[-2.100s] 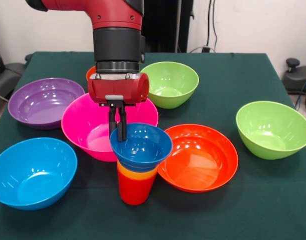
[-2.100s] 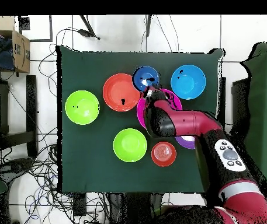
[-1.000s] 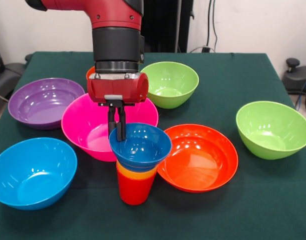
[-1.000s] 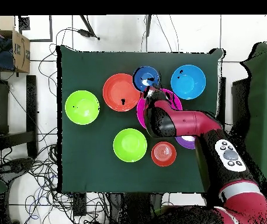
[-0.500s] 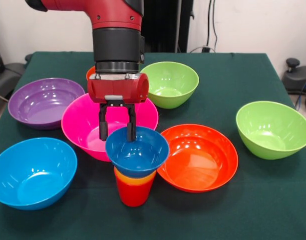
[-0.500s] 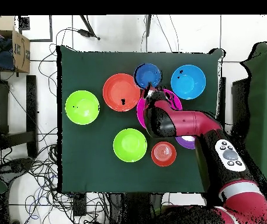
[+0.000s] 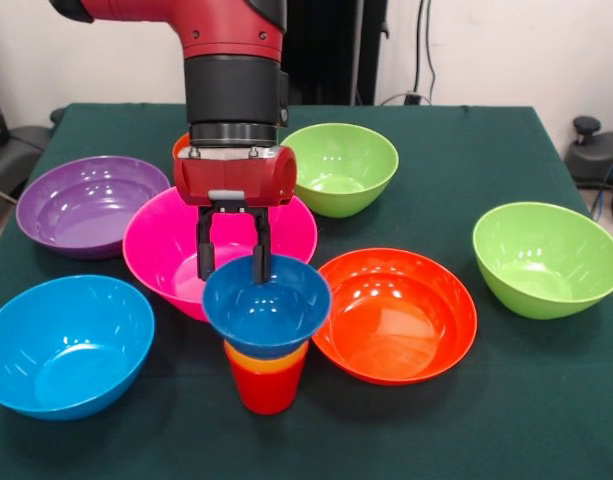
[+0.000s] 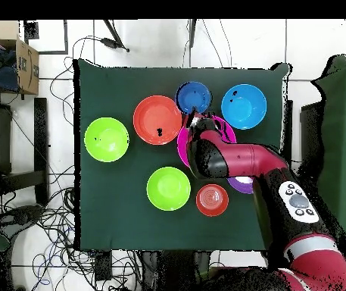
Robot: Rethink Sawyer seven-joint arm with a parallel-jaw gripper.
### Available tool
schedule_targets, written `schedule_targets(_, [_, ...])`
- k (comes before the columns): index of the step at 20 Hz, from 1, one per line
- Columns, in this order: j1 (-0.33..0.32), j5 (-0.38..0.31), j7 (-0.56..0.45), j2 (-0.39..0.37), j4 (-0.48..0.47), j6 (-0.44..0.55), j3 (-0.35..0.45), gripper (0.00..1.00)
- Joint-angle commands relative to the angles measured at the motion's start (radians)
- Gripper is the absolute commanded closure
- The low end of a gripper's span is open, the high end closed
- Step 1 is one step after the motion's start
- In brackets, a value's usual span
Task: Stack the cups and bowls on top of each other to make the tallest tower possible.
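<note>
The tower stands near the table's front: a red cup (image 7: 266, 390) holds an orange cup (image 7: 266, 357), and a small blue bowl (image 7: 267, 305) sits on top. My gripper (image 7: 231, 272) is open at the blue bowl's far rim. One finger (image 7: 260, 255) stands by that rim; the other hangs outside it, over the large pink bowl (image 7: 161, 250). From overhead, the blue bowl (image 8: 194, 96) lies just beyond the gripper (image 8: 194, 118). Nothing is held.
Around the tower lie a large orange-red bowl (image 7: 398, 315), a light blue bowl (image 7: 61, 345), a purple bowl (image 7: 86, 205), two lime green bowls (image 7: 341, 165) (image 7: 548, 258), and a small orange-red bowl (image 7: 181, 147) behind the arm.
The gripper was shut on the blue bowl's rim; it has opened and let go. The cups and blue bowl have shifted slightly left and toward the front edge.
</note>
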Motion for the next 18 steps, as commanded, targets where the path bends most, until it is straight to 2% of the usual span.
schedule_targets(1, [0.016,-0.035,-0.028,0.008,-0.025,0.130,0.018,0.00])
schedule_targets(6, [0.015,0.009,-0.052,-0.068,-0.025,0.234,0.052,0.00])
schedule_targets(15, [0.014,0.056,-0.076,-0.147,-0.059,0.347,0.107,0.00])
schedule_targets(18, [0.019,0.086,-0.098,-0.173,-0.084,0.434,0.122,0.00])
